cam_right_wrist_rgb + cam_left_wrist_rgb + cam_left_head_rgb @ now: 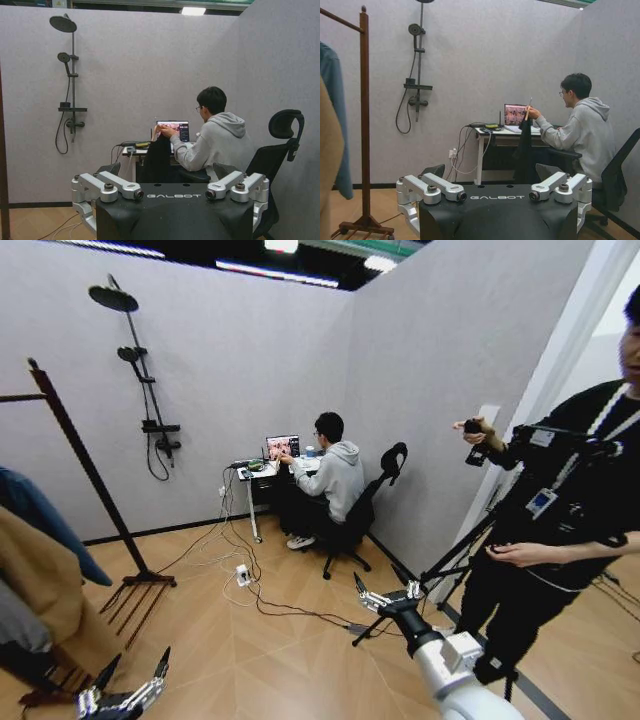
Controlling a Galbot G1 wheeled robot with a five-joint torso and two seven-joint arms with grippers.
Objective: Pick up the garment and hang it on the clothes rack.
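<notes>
The dark teal-blue garment (45,520) hangs limp at the far left of the head view, beside the clothes rack (85,465), a reddish-brown wooden post with a knob on top. Where the cloth's top hangs is cut off by the frame edge. In the left wrist view the garment (332,110) hangs just next to the clothes rack (365,125). My left gripper (135,665) is low at the front left, open and empty, a short way from the hanging clothes. My right gripper (382,582) is open and empty over the floor to the right. Both stand open in their wrist views: left gripper (495,196), right gripper (172,193).
A tan coat (40,590) and a grey piece (15,625) hang beside the garment. A person sits at a desk (262,472) on an office chair (365,505). Cables and a power strip (243,575) lie on the floor. A person with a tripod (450,560) stands close on the right.
</notes>
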